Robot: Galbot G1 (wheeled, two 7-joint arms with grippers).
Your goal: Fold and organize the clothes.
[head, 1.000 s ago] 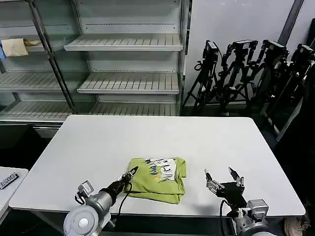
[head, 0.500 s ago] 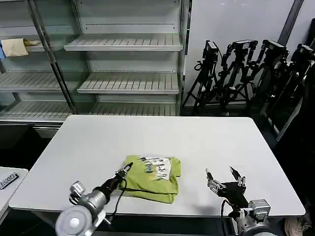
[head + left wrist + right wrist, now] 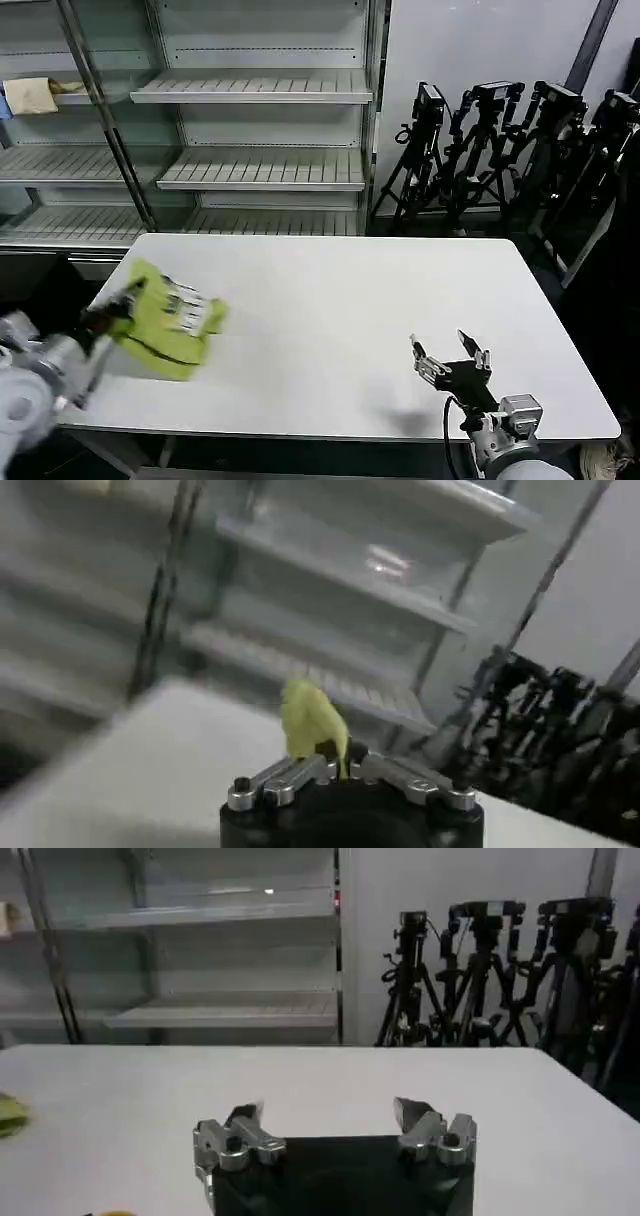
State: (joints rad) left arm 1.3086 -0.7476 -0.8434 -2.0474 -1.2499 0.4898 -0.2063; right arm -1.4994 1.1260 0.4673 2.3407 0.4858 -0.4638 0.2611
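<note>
one folded t-shirt carried off at the worktop left edge
left gripper pinches it, likely to lay it at the table's left side; right gripper waits wide near the front edge.

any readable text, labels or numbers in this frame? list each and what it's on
No text can be read here.
T-shirt, held at the table's left edge by the left tool: a white-and-dark printed graphic, too blurred to read.
Shelves and tripods: no legible label or number.
Right tool: no marking visible.
</note>
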